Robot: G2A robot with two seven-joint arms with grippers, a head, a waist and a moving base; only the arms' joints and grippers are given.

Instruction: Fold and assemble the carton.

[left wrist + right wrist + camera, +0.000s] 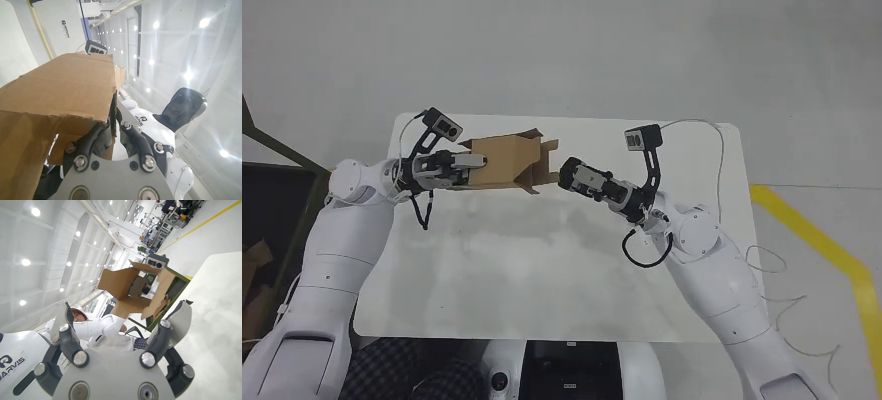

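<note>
Carton (504,160) brown corrugated card, flaps splayed, pinched by left tool (114,122).

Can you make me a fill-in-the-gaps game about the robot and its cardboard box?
The left claw is ___ on the carton.
The right claw is wide ___.
The carton is coloured ___.
Missing words: shut, open, brown.

You've got a white table (542,280), a yellow floor line (812,232), and probably a green bin (277,205) holding cardboard scraps (252,268).
</note>
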